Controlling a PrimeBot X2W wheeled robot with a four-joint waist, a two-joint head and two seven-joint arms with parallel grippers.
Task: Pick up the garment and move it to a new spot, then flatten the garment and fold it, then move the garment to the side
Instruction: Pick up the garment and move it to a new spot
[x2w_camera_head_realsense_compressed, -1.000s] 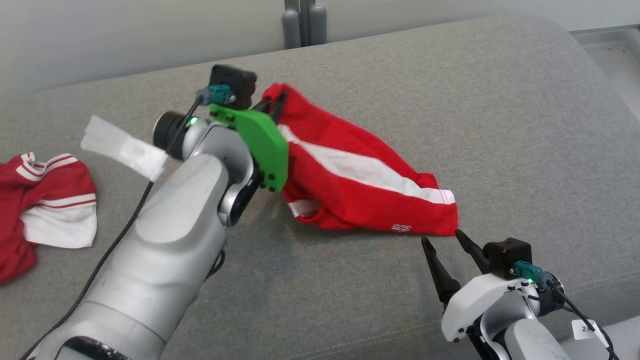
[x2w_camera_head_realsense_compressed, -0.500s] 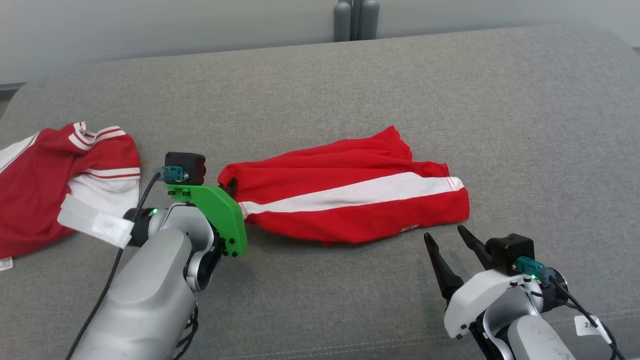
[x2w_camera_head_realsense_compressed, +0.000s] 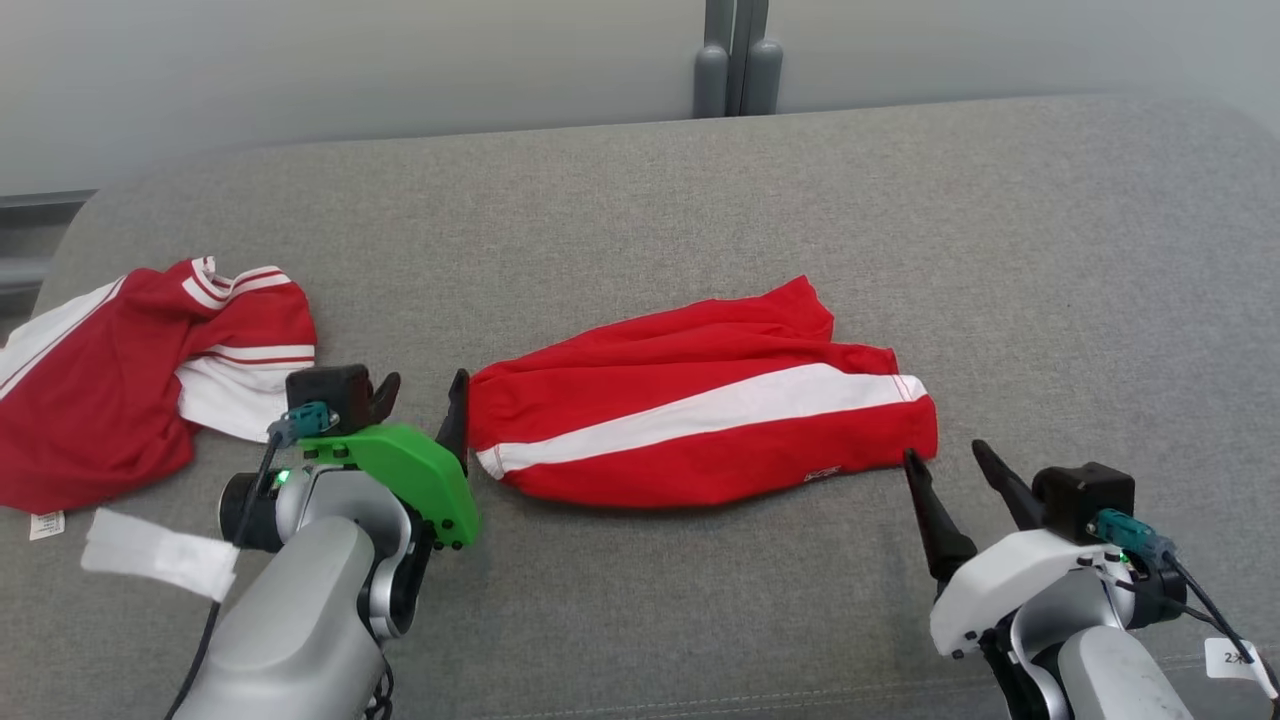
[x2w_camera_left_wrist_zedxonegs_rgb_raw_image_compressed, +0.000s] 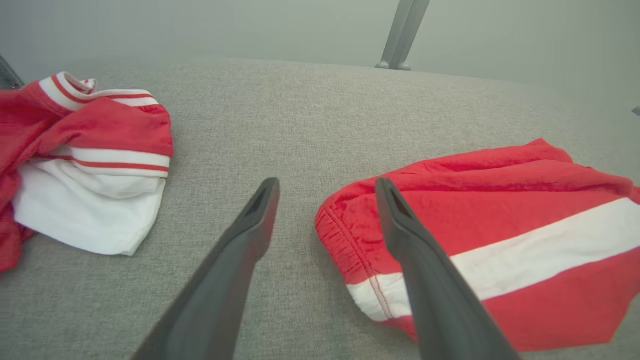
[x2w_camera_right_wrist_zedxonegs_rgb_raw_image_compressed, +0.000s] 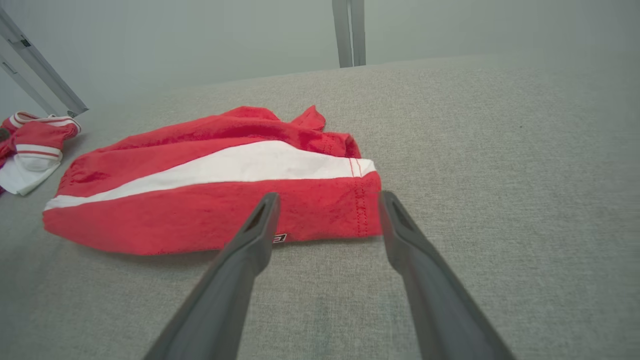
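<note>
Garment (x2w_camera_head_realsense_compressed: 700, 420) flat on grey cushion (x2w_camera_head_realsense_compressed: 1000, 250)

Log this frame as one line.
garment: lying on grey cushion, unheld | left gripper: open, at its left end | right gripper: open, at its right end

Garment (x2w_camera_head_realsense_compressed: 700, 420): a second ago its left end hangs lifted in my left jaws; now it lies stretched out on the grey cushion (x2w_camera_head_realsense_compressed: 640, 200).
Left jaws: no longer clamped on the cloth; they stand apart and empty, one finger (x2w_camera_head_realsense_compressed: 458, 410) just beside the garment's near end.
Head camera: it has turned, so the whole picture sits differently.
</note>
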